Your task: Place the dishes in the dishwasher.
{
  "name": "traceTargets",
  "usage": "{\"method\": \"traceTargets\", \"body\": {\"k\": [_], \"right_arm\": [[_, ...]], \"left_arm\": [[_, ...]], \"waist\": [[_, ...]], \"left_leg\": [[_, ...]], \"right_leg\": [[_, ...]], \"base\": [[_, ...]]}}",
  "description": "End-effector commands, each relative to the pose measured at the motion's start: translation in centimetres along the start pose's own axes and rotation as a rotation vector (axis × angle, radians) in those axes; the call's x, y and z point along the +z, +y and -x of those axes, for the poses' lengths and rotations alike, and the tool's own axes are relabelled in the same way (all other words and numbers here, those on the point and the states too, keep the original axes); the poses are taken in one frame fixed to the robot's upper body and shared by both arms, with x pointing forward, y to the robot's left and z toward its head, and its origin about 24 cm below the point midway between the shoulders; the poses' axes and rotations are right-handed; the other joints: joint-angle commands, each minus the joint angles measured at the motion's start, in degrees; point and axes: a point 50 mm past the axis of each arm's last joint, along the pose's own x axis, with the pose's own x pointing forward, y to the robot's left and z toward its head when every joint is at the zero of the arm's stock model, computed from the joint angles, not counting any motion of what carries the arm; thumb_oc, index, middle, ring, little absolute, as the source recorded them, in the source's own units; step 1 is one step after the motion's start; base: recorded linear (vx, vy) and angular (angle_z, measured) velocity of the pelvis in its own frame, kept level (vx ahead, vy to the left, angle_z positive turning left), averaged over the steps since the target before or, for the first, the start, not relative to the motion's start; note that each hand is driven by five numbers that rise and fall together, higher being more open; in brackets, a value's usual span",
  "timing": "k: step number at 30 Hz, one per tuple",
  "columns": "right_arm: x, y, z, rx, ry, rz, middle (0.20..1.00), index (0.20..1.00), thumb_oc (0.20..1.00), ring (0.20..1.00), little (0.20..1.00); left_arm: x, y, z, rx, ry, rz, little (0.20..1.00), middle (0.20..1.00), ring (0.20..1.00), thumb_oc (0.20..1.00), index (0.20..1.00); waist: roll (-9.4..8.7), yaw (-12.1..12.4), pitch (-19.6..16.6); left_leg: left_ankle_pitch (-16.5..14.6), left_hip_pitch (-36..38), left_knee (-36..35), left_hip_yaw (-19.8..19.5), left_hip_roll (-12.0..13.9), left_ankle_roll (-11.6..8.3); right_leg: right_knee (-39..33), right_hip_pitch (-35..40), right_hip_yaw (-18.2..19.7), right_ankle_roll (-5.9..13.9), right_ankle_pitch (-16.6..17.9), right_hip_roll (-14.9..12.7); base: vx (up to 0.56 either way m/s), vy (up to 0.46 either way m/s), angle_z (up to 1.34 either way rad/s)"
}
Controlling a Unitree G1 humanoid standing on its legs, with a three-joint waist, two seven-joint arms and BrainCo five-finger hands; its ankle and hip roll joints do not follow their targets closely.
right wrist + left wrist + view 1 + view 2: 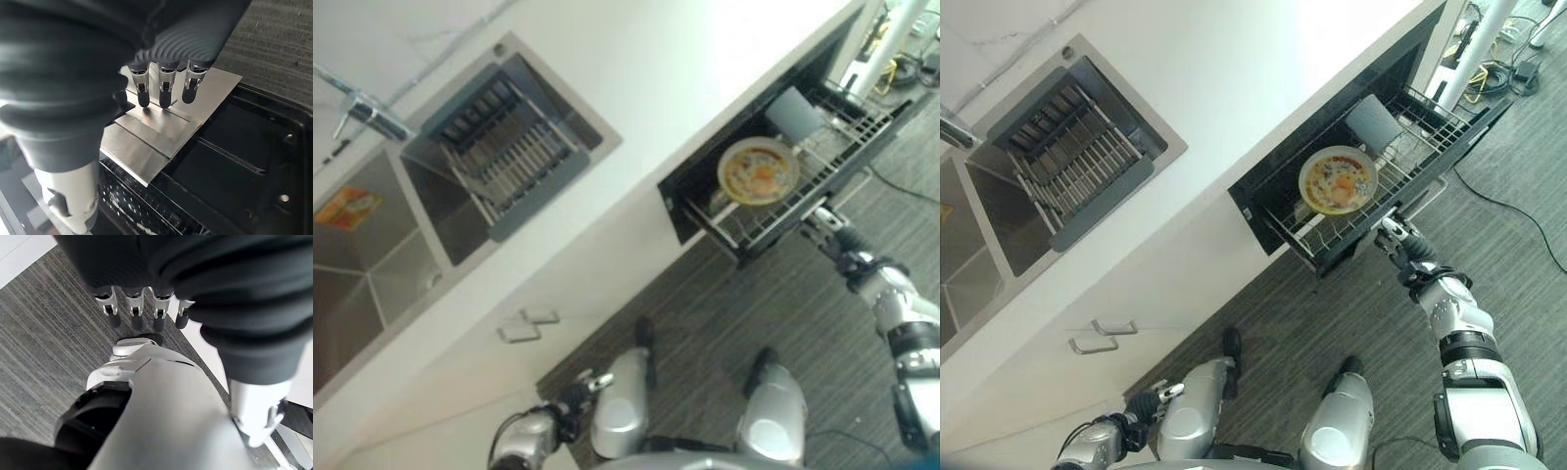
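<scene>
My left hand (1157, 397) hangs low by the cabinet front, fingers loosely straight, nothing in it. Farther out my right hand (1398, 243) sits at the front edge of the pulled-out rack (1327, 235), arm reaching fwd, fingers (143, 96) straight w/ tips on the steel drawer front (161, 128), gripping nothing. Plate (1337, 180) is already in the rack, so I judge loading's done & next is to push the rack in, square and gentle.

pulled-out dishwasher rack (1400, 166) — yellow-patterned plate (1337, 180) and grey dish (1374, 120) on it
</scene>
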Motion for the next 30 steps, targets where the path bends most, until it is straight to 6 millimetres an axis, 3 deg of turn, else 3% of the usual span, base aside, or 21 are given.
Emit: {"method": "traceTargets", "body": {"k": [1, 5, 8, 12, 19, 25, 30], "right_arm": [[6.4, 7.6, -2.2, 0.372, -0.189, 0.091, 1.0, 1.0, 1.0, 1.0, 1.0], [9.4, 11.5, -2.2, 0.527, -0.245, 0.191, 1.0, 1.0, 1.0, 1.0, 1.0], [11.4, 13.4, -2.3, 0.576, -0.276, 0.241, 1.0, 1.0, 1.0, 1.0, 1.0], [14.9, 15.8, -2.3, 0.61, -0.376, 0.154, 1.0, 1.0, 1.0, 1.0, 1.0], [18.1, 18.3, -1.4, 0.682, -0.528, 0.024, 1.0, 1.0, 1.0, 1.0, 1.0], [19.0, 18.7, -0.9, 0.681, -0.585, -0.003, 1.0, 1.0, 1.0, 1.0, 1.0], [17.7, 17.4, -1.9, 0.61, -0.522, -0.021, 1.0, 1.0, 1.0, 1.0, 1.0]], "left_arm": [[-0.6, 1.4, 1.1, 0.003, 0.013, -0.023, 1.0, 1.0, 1.0, 1.0, 1.0], [0.5, 2.4, 1.4, 0.007, -0.004, -0.053, 1.0, 1.0, 1.0, 1.0, 1.0], [1.0, 2.8, 1.5, 0.011, -0.017, -0.063, 1.0, 1.0, 1.0, 1.0, 1.0], [2.2, 3.8, 1.8, 0.033, -0.044, -0.089, 1.0, 1.0, 1.0, 1.0, 1.0], [2.4, 4.7, 2.3, 0.056, -0.054, -0.107, 1.0, 1.0, 1.0, 1.0, 1.0], [2.7, 5.4, 2.7, 0.076, -0.05, -0.112, 1.0, 1.0, 1.0, 1.0, 1.0], [2.5, 5.9, 3.0, 0.101, -0.037, -0.098, 1.0, 1.0, 1.0, 1.0, 1.0]], "waist": [[-1.5, 3.6, -1.4], [-2.72, 5.3, -0.7], [-3.3, 6.5, -0.5], [-4.2, 9.2, -0.1], [-5.84, 12.1, 0.3], [-7.09, 13.5, 0.3], [-7.82, 14.0, -0.6]], "left_leg": [[0.0, 0.6, -1.8, 0.4, -0.5, 1.19], [-0.7, -0.7, -0.7, -0.5, -1.2, 2.1], [-1.0, -1.1, -0.5, -0.6, -1.6, 2.42], [-1.7, -3.0, 0.6, -1.1, -2.1, 2.79], [-2.4, -5.4, 2.4, -2.8, -2.3, 2.94], [-2.3, -5.4, 2.3, -3.2, -2.2, 2.79], [-1.6, -4.1, 0.8, -2.9, -1.6, 2.27]], "right_leg": [[3.4, 1.4, 1.6, -3.13, -5.3, 3.8], [0.6, 0.7, 1.4, -1.54, -2.3, 3.3], [-2.7, 1.3, 0.8, -0.34, 0.2, 3.0], [-6.3, 1.7, -0.9, 1.13, 2.8, 2.5], [-8.3, 2.5, -2.6, 1.67, 3.9, 2.7], [-9.5, 4.5, -4.0, 1.85, 4.2, 3.0], [-11.8, 6.6, -4.9, 2.25, 4.8, 3.7]], "base": [[-0.01, 0.051, 0.11], [0.03, 0.057, 0.07], [0.05, 0.043, 0.22], [0.03, 0.011, 0.12], [0.02, -0.017, 0.12], [0.02, -0.065, 0.07], [-0.02, -0.086, 0.05]]}}
